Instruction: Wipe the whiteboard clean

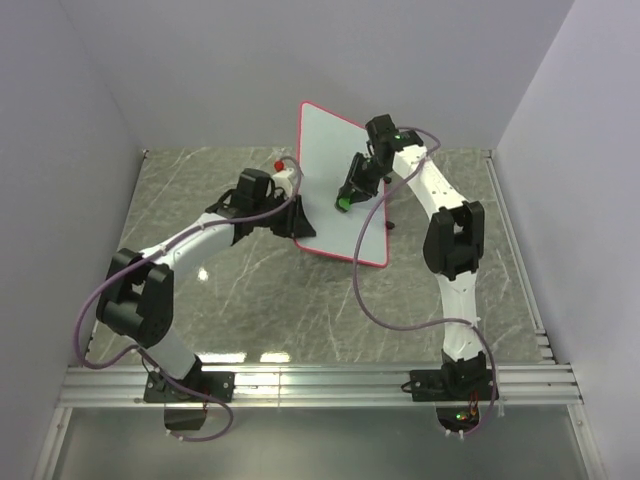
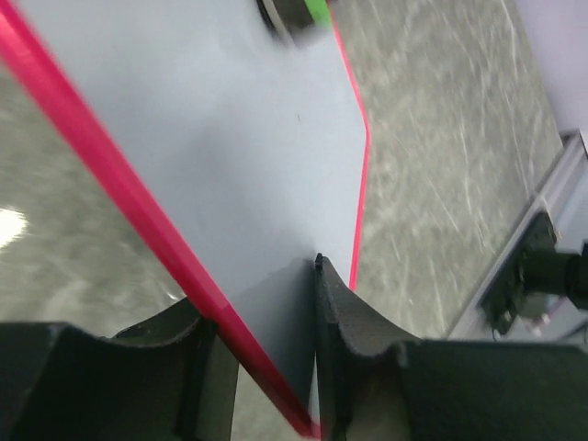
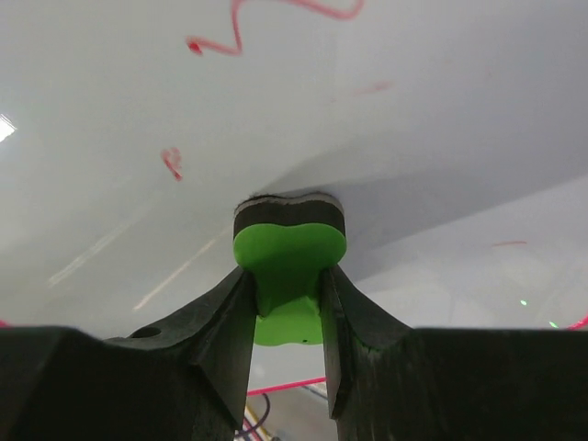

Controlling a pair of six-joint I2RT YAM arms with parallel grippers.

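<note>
black fingers of the right gripper (image 3: 287,280) pinch a green eraser (image 3: 289,248), its dark felt pressed against the whiteboard (image 1: 330,140). that board stands tilted on the marble table (image 1: 240,290), white and pink-rimmed, bearing a few red scribbles (image 3: 193,44); the left gripper (image 2: 262,308) clamps its edge.

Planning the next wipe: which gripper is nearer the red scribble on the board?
Right. The right gripper holds the eraser against the board, just short of the scribble; the left gripper clamps the board's edge, away from it.
</note>
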